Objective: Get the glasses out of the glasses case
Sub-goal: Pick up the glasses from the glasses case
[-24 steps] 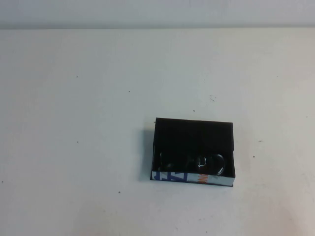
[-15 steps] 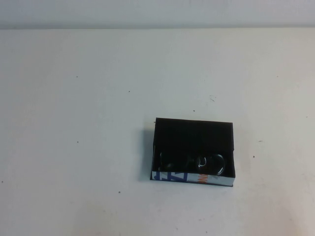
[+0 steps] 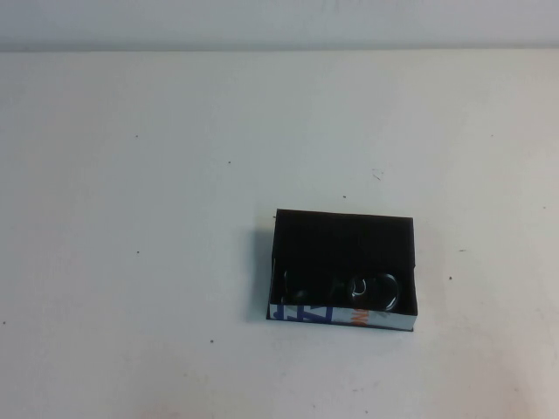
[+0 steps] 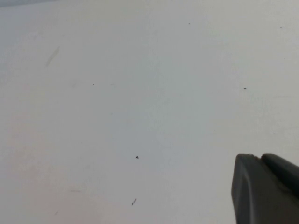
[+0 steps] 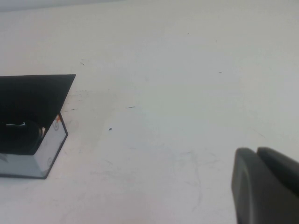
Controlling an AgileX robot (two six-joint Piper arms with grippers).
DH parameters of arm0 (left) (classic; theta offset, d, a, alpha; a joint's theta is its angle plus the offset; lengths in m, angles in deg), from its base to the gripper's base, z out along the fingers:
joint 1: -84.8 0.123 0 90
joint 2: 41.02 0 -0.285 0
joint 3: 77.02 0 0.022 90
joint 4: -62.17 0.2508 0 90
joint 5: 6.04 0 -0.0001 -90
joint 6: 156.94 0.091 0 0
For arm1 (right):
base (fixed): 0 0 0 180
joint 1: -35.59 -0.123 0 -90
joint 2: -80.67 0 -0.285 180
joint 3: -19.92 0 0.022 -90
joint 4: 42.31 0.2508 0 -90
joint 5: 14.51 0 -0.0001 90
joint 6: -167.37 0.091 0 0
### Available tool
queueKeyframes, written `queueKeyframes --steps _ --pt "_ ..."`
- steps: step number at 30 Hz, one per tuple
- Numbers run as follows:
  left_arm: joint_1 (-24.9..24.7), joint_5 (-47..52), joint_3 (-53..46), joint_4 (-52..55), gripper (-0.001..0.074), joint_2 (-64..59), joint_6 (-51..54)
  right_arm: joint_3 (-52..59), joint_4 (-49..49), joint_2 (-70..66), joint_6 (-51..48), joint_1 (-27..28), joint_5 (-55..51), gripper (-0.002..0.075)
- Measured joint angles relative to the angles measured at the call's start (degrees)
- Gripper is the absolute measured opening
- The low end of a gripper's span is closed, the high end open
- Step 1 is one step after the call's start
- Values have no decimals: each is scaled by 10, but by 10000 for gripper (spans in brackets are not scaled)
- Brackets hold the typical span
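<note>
The glasses case (image 3: 342, 234), a shallow black box with a white side printed in blue and orange, lies open on the table right of centre. The dark glasses (image 3: 342, 291) lie folded inside it, against the white side. In the right wrist view, the case (image 5: 35, 91) shows at the edge with part of the glasses (image 5: 21, 133) inside. My right gripper (image 5: 256, 151) is shut and empty, well away from the case. My left gripper (image 4: 259, 157) is shut and empty over bare table. Neither gripper shows in the high view.
The white table (image 3: 157, 218) carries only small dark specks and faint scuffs. Its far edge meets a pale wall (image 3: 279, 22) at the back.
</note>
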Motion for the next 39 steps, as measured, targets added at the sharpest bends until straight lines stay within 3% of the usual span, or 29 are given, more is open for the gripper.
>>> queueKeyframes --steps 9,12,19,22,32,39 --pt "0 0 0 0 -4 0 0 0 70 0 0 0 0 -18" --pt "0 0 0 0 -4 0 0 0 164 0 0 0 0 -18" --pt "0 0 0 0 -4 0 0 0 484 0 0 0 6 -18" --pt "0 0 0 0 -4 0 0 0 564 0 0 0 15 -18" --pt "0 0 0 0 -4 0 0 0 563 0 -6 0 4 -18" --pt "0 0 0 0 -4 0 0 -53 541 -7 -166 0 -91 -18"
